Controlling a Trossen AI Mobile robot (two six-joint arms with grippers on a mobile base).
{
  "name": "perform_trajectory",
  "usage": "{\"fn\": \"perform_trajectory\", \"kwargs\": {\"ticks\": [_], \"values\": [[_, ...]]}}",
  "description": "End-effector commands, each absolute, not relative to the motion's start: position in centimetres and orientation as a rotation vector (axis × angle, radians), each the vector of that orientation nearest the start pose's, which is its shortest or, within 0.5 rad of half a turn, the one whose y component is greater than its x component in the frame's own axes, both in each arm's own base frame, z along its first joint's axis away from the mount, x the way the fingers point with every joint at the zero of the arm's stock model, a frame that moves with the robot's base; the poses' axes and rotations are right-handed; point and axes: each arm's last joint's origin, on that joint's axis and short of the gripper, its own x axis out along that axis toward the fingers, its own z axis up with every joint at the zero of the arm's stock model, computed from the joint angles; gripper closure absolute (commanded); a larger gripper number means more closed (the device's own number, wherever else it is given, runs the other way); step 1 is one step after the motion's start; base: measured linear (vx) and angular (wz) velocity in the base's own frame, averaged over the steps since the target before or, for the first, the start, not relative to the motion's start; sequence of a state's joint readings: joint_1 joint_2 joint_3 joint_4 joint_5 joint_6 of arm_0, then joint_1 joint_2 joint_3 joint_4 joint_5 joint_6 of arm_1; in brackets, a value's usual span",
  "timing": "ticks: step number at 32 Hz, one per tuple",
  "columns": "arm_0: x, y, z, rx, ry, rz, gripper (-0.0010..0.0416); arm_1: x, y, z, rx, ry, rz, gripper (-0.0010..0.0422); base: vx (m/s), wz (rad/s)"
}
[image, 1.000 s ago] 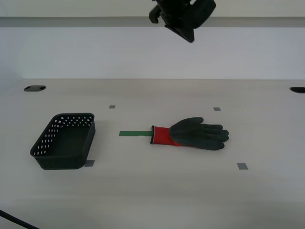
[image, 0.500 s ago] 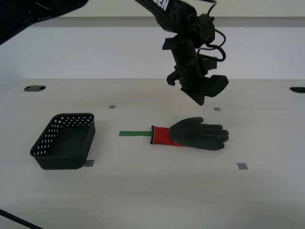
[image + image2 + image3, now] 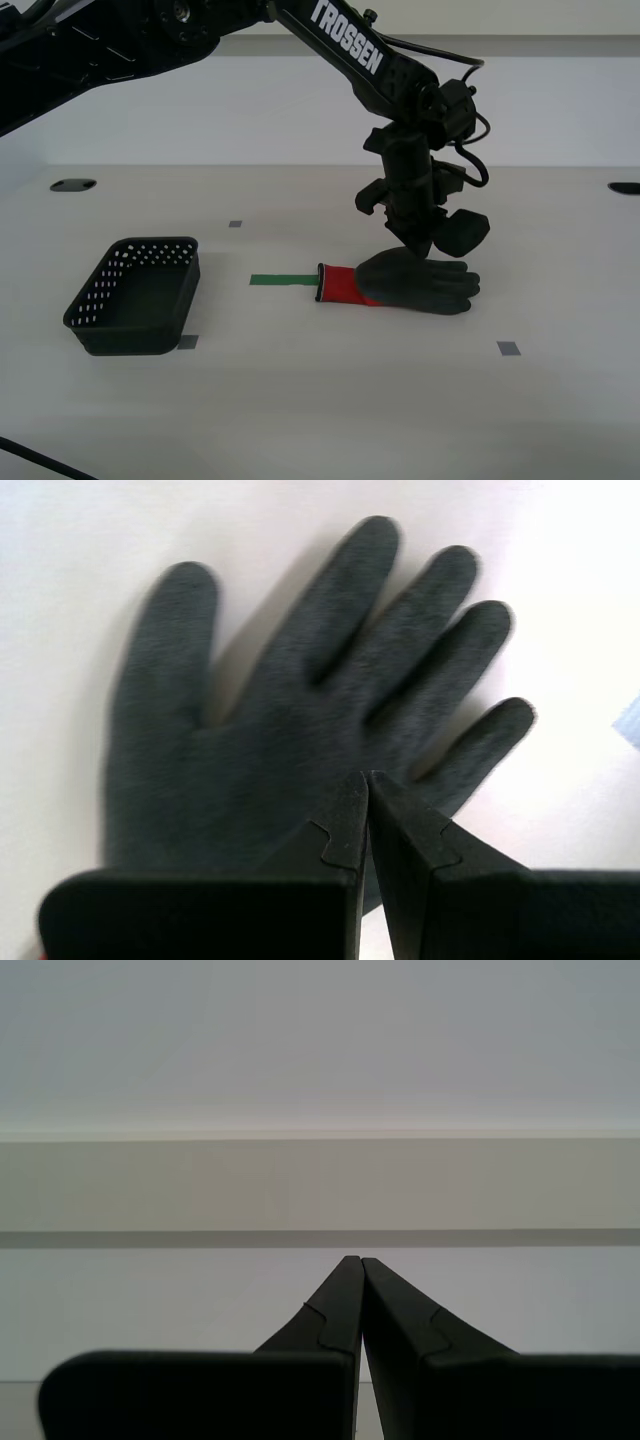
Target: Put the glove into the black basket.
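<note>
The glove (image 3: 410, 281) lies flat on the table, dark grey palm and fingers toward the exterior view's right, red cuff toward the left. My second gripper (image 3: 420, 246) hangs just above its palm, jaws shut and empty. In the second wrist view the shut gripper (image 3: 366, 776) points down at the glove's palm (image 3: 290, 740). The black basket (image 3: 137, 295) stands empty at the exterior view's left. My first gripper (image 3: 352, 1260) is shut and faces a blank wall; it does not show in the exterior view.
A green tape strip (image 3: 281, 281) lies on the table between basket and glove cuff. Small grey tape squares (image 3: 509, 349) mark the tabletop. Dark holes (image 3: 72, 185) sit at the table's far corners. The second arm reaches in from the upper left.
My second gripper has come down from the top of the exterior view to just above the glove's palm. The glove and basket have not moved.
</note>
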State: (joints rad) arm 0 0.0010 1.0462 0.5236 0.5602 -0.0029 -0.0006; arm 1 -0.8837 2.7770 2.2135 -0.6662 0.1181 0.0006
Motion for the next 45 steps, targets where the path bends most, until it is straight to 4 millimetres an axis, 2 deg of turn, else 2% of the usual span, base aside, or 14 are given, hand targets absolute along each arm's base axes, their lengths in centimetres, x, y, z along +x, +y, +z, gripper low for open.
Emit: {"fn": "perform_trajectory", "kwargs": {"ticks": [1,10,12,15,17,19,20,21,23,27,32,37,42,45], "values": [[22.7,0.0,26.6,-0.001,-0.041,0.003,0.0405,33.4,-42.1,2.5,0.483,1.186,-0.878,0.0412,0.000,0.000],[22.7,0.0,26.6,0.000,-0.041,0.003,0.0405,33.5,-42.0,2.5,0.480,1.192,-0.871,0.0401,0.000,0.000],[22.7,0.0,26.6,-0.001,-0.041,0.003,0.0405,33.5,-41.8,2.3,0.485,1.203,-0.853,0.0368,0.000,0.000],[22.7,0.0,26.6,0.000,-0.041,0.003,0.0405,33.1,-41.2,1.1,0.486,1.232,-0.794,0.0292,0.000,0.000],[22.7,0.0,26.6,0.000,-0.041,0.003,0.0405,33.0,-41.0,0.6,0.467,1.246,-0.775,0.0263,0.000,0.000],[22.7,0.0,26.6,0.000,-0.041,0.003,0.0405,32.8,-41.0,0.0,0.431,1.233,-0.757,0.0192,0.000,0.000],[22.7,0.0,26.6,0.000,-0.041,0.003,0.0405,32.8,-41.1,0.0,0.432,1.226,-0.748,0.0181,0.000,0.000],[22.7,0.0,26.6,-0.001,-0.039,0.003,0.0405,32.9,-41.1,0.1,0.433,1.207,-0.720,0.0145,0.000,0.000],[22.7,0.0,26.6,-0.001,-0.038,0.003,0.0405,33.0,-41.1,0.1,0.445,1.193,-0.696,0.0125,0.000,0.000],[22.7,0.0,26.6,-0.001,-0.038,0.003,0.0405,32.7,-41.0,-0.4,0.458,1.188,-0.684,0.0122,0.000,0.000],[22.7,0.0,26.6,-0.001,-0.038,0.003,0.0405,31.7,-40.4,-2.2,0.476,1.209,-0.680,0.0122,0.000,0.000],[22.7,0.0,26.6,0.000,-0.038,0.003,0.0405,31.8,-40.4,-2.2,0.459,1.193,-0.678,0.0124,0.000,0.000],[22.7,0.0,26.6,-0.001,-0.038,0.003,0.0405,31.7,-40.2,-2.5,0.448,1.211,-0.663,0.0191,0.000,0.000],[22.7,0.0,26.6,0.000,-0.038,0.003,0.0405,31.7,-40.3,-2.5,0.440,1.214,-0.673,0.0288,0.000,0.000]]}}
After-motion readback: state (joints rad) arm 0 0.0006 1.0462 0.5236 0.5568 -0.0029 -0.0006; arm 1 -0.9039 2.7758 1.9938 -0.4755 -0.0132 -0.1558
